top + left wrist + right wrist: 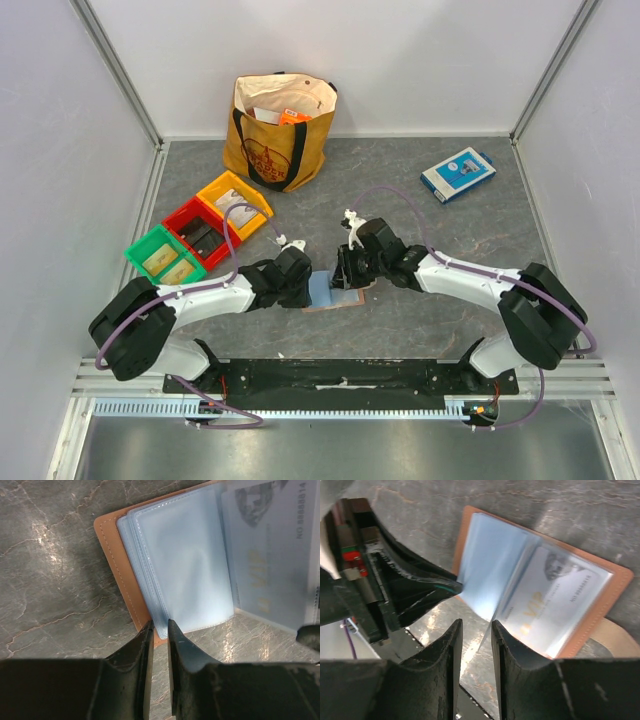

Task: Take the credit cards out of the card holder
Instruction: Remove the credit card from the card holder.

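The card holder lies open on the grey table between both grippers, tan leather underneath and pale blue plastic sleeves fanned on top. One credit card, pale with gold "VIP" lettering, sits inside a sleeve on the right half. My left gripper is shut on the holder's near corner, where leather and sleeves meet; it also shows in the right wrist view. My right gripper stands narrowly open at the holder's front edge. A single thin sleeve leaf rises between its fingers, close to the right one.
A tan tote bag stands at the back. Green, red and yellow bins sit at the left. A blue-and-white flat box lies at the back right. White walls enclose the table.
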Robot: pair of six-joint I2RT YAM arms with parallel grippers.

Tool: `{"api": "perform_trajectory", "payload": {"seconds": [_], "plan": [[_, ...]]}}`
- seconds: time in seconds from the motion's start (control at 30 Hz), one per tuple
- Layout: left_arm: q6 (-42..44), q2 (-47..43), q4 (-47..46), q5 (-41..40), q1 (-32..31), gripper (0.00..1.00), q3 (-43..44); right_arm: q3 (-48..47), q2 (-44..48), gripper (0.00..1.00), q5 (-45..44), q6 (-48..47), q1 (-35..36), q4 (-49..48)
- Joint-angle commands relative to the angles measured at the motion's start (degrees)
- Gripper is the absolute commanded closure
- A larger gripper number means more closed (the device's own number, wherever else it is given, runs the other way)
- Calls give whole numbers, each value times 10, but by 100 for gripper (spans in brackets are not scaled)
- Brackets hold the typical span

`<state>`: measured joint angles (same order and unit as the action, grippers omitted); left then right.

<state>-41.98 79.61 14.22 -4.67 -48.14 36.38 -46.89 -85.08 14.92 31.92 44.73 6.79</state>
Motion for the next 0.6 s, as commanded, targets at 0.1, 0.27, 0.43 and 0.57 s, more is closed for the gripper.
{"api": "perform_trajectory", "payload": {"seconds": [0.1, 0.27, 0.43, 0.57], "plan": [[-41, -9, -15, -1, -8, 78, -3, -27, -29, 60, 97, 15, 5, -61], [-95, -67, -24, -19, -9, 77, -40, -36, -75, 51, 132, 34, 11, -106], [-137, -147, -1, -47, -9, 75, -84, -61, -90, 42, 130, -8, 10, -72], [-136, -207, 13, -59, -9, 73, -95, -54, -69, 41, 117, -15, -25, -56]]}}
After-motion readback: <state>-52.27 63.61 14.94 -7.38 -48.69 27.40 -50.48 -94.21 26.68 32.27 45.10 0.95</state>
